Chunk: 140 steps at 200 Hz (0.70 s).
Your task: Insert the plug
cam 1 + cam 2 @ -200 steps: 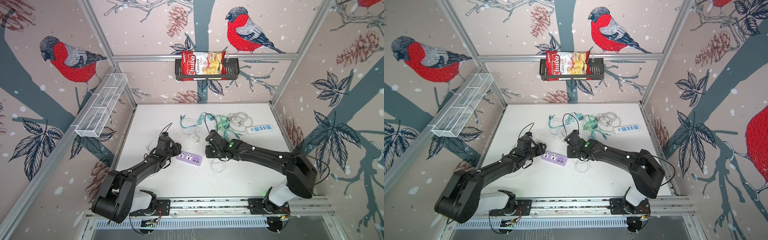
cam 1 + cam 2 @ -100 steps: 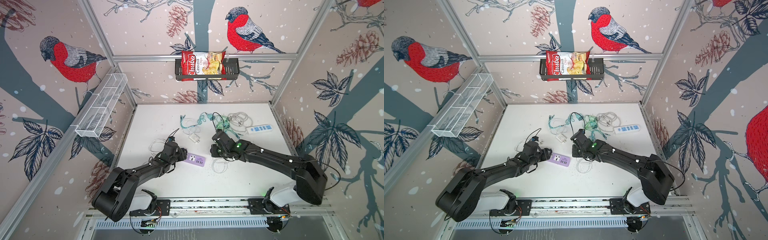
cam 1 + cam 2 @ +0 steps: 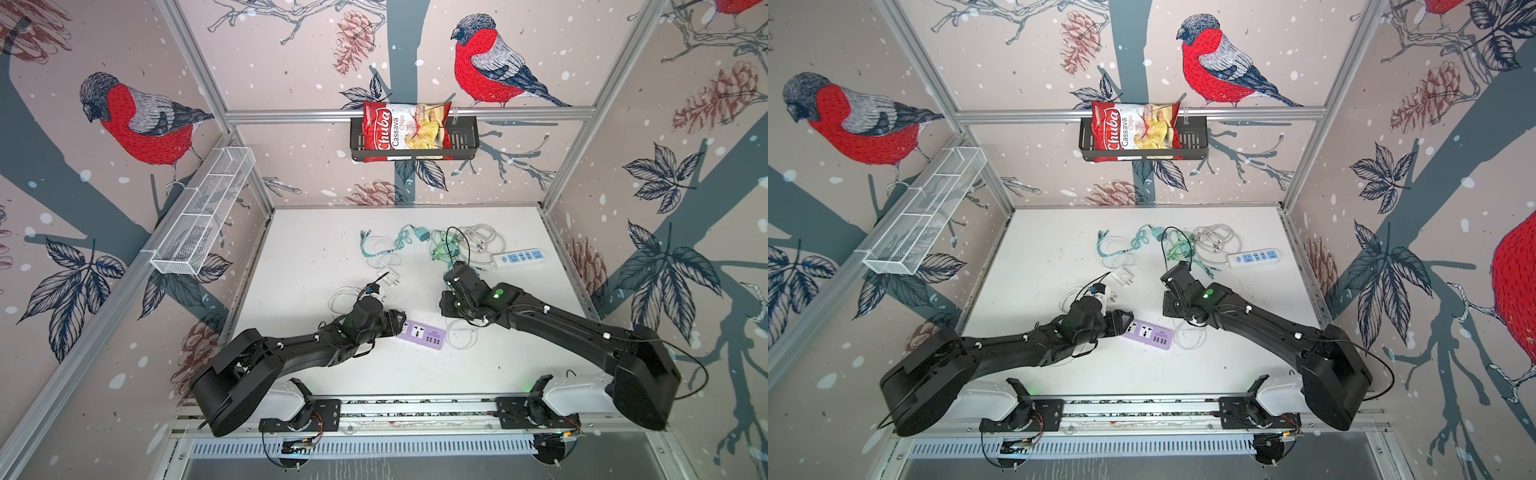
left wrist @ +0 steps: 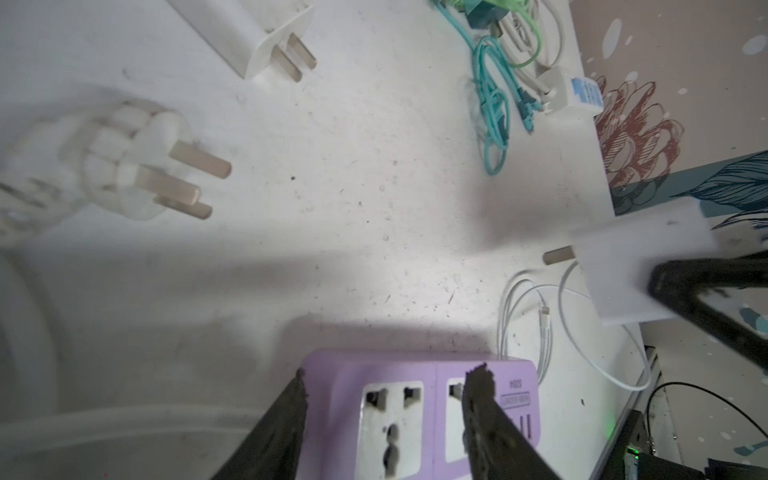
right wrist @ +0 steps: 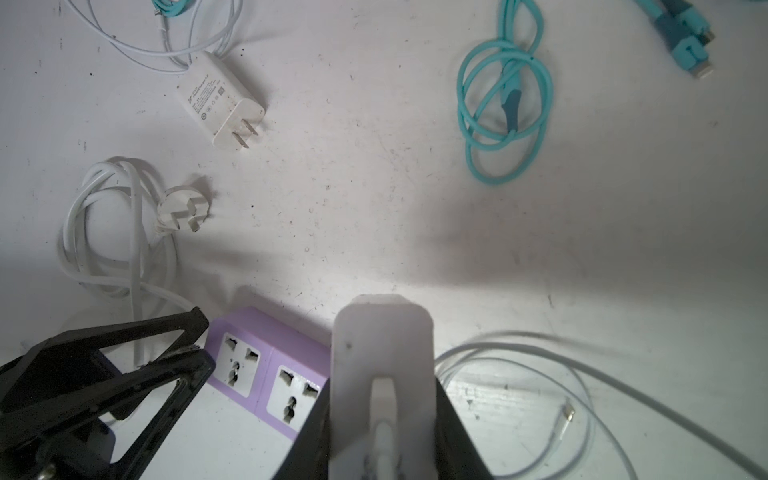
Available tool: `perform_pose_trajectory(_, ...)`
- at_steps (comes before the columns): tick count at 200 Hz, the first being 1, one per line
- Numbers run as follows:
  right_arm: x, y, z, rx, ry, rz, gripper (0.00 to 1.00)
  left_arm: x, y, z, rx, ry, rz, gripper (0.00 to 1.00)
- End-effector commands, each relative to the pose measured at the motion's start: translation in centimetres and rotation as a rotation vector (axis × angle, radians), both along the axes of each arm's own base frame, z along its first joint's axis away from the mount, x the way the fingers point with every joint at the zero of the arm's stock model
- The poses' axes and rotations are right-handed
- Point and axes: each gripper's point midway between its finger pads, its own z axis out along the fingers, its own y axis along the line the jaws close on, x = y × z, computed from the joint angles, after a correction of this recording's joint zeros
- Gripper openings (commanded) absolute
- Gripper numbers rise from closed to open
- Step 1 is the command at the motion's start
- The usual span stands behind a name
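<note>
moved: purple strip and left gripper have slid mostly rightward; right gripper has backed off to its own side
counts: 2 arms; 2 power strips (purple, white strip); 3 white plugs: held plug, two-prong charger, three-prong plug; teal cable coil plus a tangle, count unclear; 1 chip bag; 2 baskets: black basket, wire basket
surface: white table; scuffed, specked
room: bird-and-pinecone walls; aluminium frame
left arm: stretched low over the table; fingers apart at the purple strip's end; clamping it or not, cannot tell
right arm: reaching in, wrist tipped down; fingers clenched on held plug; cable trails back between them
task thing: held plug between right fingers, off the table, near purple strip, not touching
</note>
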Motion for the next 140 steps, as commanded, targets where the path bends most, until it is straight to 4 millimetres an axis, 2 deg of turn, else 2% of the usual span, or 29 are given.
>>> perform_pose_trajectory(1,-0.4,0.1,0.0,-0.014,0.012,-0.054,0.21,0.5,0.6,1.1,0.009,-0.05,0.034,0.6)
perform_pose_trajectory(48,-1.9,2.1,-0.5,-0.033,0.044,-0.083,0.21,1.4,2.7,2.4,0.095,-0.138,0.089,0.62)
perform_pose_trajectory(88,-3.3,3.9,-0.5,-0.065,0.073,-0.106,0.21,1.9,3.5,2.4,0.136,-0.171,0.123,0.63)
perform_pose_trajectory(140,-4.9,4.5,0.0,-0.125,0.103,-0.192,0.2,2.5,4.4,1.2,0.152,-0.189,0.178,0.63)
